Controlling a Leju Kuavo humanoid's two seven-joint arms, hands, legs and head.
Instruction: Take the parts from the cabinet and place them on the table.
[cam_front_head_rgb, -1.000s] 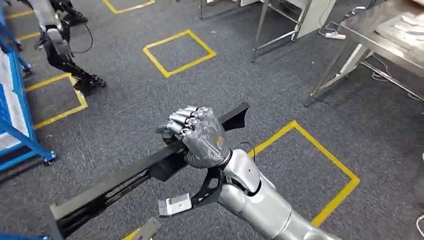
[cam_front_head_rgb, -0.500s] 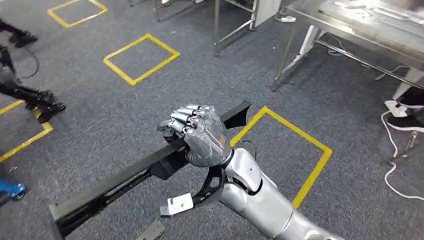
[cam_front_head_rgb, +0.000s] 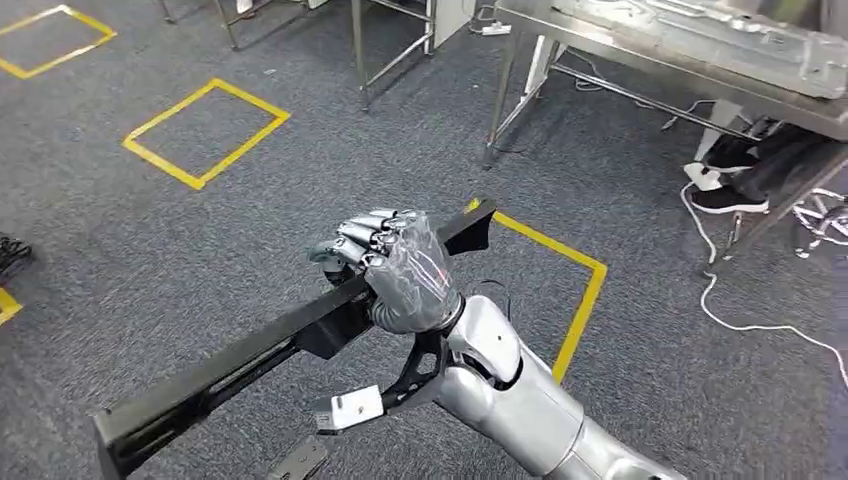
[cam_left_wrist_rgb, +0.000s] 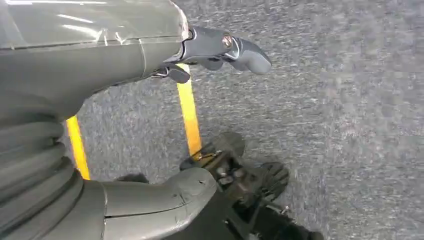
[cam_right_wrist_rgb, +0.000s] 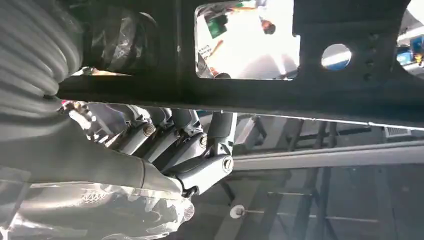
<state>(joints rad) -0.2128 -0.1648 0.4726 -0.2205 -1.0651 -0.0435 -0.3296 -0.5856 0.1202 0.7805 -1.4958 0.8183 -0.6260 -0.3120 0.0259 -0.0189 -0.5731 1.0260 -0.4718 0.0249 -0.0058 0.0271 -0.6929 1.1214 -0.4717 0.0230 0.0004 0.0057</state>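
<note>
Swung round since a second ago: whole view shifted as the camera turned, steel table (cam_front_head_rgb: 640, 45) now across the top right, blue cabinet gone from sight. Still clamped in the right hand (cam_front_head_rgb: 405, 272), fingers (cam_right_wrist_rgb: 192, 142) wrapped tight around it: long black part (cam_front_head_rgb: 250, 355), slanting from below left of the hand to just past it on the right. Open grey carpet left of the hand. On the table, a grey pressed metal panel (cam_front_head_rgb: 720, 35). Left hand (cam_left_wrist_rgb: 100, 60) hanging over carpet, holding nothing, fingers apart.
</note>
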